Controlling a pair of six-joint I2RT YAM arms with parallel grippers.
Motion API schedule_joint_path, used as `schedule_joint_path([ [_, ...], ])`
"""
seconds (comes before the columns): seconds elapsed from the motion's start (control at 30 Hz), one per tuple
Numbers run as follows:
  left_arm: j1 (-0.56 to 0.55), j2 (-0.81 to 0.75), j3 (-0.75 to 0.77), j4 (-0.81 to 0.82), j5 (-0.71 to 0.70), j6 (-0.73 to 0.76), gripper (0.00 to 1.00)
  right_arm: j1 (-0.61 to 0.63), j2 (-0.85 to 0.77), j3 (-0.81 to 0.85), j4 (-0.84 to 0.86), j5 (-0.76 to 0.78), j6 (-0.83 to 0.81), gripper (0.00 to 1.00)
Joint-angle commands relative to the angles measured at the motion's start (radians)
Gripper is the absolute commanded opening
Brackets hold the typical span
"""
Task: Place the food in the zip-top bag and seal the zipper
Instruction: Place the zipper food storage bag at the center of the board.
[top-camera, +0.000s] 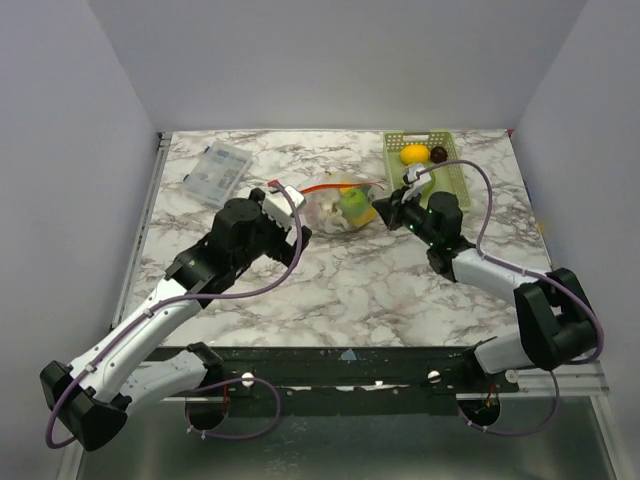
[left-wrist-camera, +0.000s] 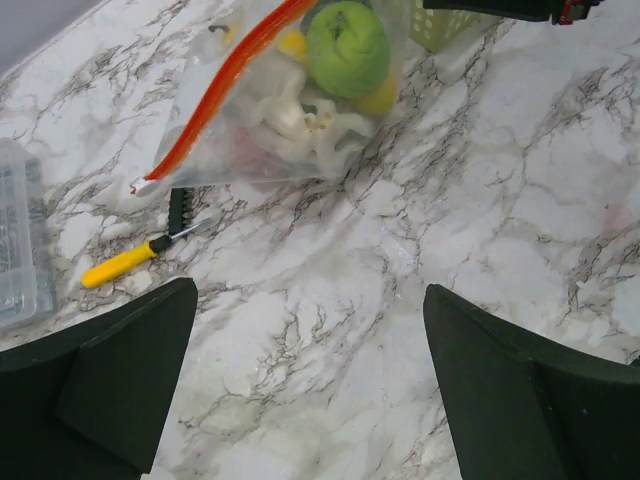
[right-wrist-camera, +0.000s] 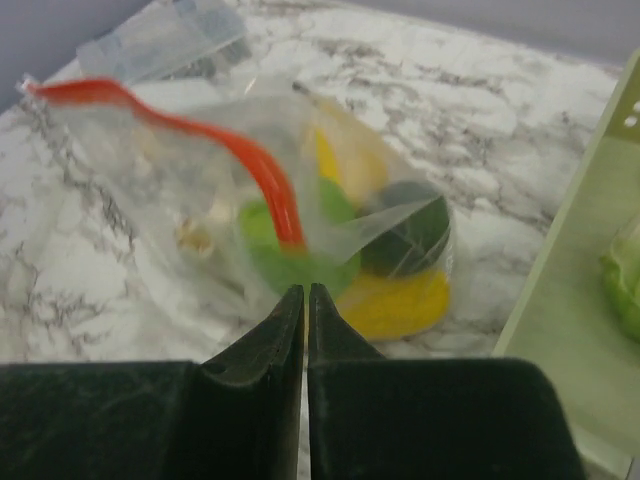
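Note:
The clear zip-top bag lies at the table's middle back, holding a green round piece, a white garlic bulb and yellow food. Its orange-red zipper runs along the mouth. My right gripper is closed and empty, above the table just right of the bag; it shows in the top view. My left gripper is open and empty, above bare marble just short of the bag's left end. A yellow lemon and a dark round fruit sit in the basket.
The pale green slotted basket stands at the back right, right of the bag, with a green piece in it. A clear compartment box lies at the back left. A small yellow-handled tool lies near the bag's left corner.

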Motion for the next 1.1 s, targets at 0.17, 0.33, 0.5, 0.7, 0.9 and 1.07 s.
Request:
schedule_joint_path([
  [0.17,0.003,-0.220,-0.066,0.074,-0.042,-0.007,0.98,-0.005,-0.258,-0.197,-0.085,-0.150,0.005,0.10],
  [0.33,0.004,-0.242,-0.026,0.126,-0.148,0.000,0.98,-0.003,-0.397,-0.215,-0.199,-0.124,0.108,0.11],
  [0.5,0.006,-0.219,0.050,0.119,-0.234,-0.082,0.98,-0.004,-0.387,0.028,-0.367,0.121,0.290,0.41],
  [0.7,0.006,-0.218,0.090,0.068,-0.226,-0.137,0.99,-0.003,-0.107,0.308,-0.462,0.109,0.290,0.50],
  [0.9,0.011,-0.262,0.071,0.030,-0.251,-0.190,0.99,0.038,0.093,0.341,-0.462,-0.031,0.339,0.52],
  [1.07,0.010,-0.315,0.027,0.070,-0.303,-0.222,0.98,0.092,-0.008,0.239,-0.549,0.050,0.334,0.55],
])
